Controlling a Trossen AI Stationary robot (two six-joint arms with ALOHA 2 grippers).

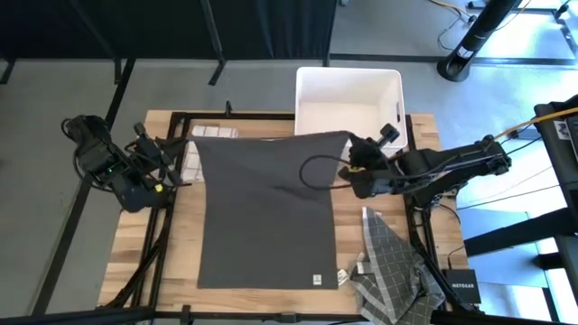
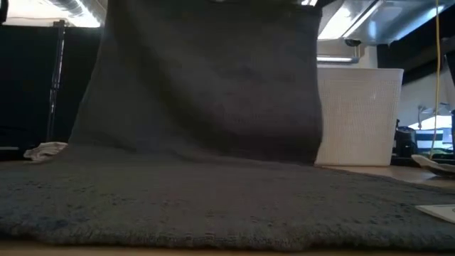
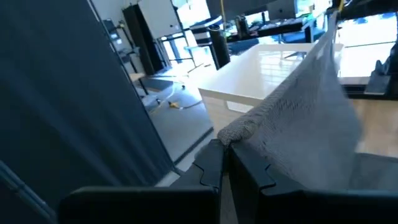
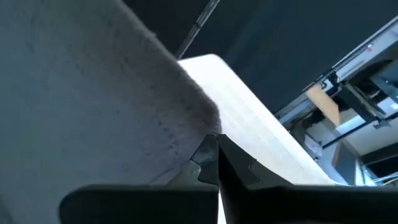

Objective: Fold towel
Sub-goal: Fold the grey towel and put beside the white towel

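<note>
Across the middle of the tabletop (image 1: 135, 244) lies the dark grey towel (image 1: 266, 217), its long axis running from the far edge toward the near edge, where a small label shows at the hem. Its two far corners are lifted: the left end effector (image 1: 185, 146) is clamped on the far-left corner and the right end effector (image 1: 350, 153) is clamped on the far-right corner. Each wrist view confirms the hold, with a bunched corner of cloth pinched between closed fingers (image 3: 211, 165) on the left arm and closed fingers (image 4: 208, 158) on the right. In the low view the raised half hangs as a curtain while the near half rests flat on the wood. Both arms stand about equally near their own corners, so neither is favoured. From both end effectors the free near hem lies straight toward the near edge, along the towel's long axis; the fold probably depends on carrying both corners that way together to meet it. Behind the towel stands a white bin (image 1: 348, 95), and a checked cloth (image 1: 388, 262) lies crumpled just beside the towel's near-right corner.
</note>
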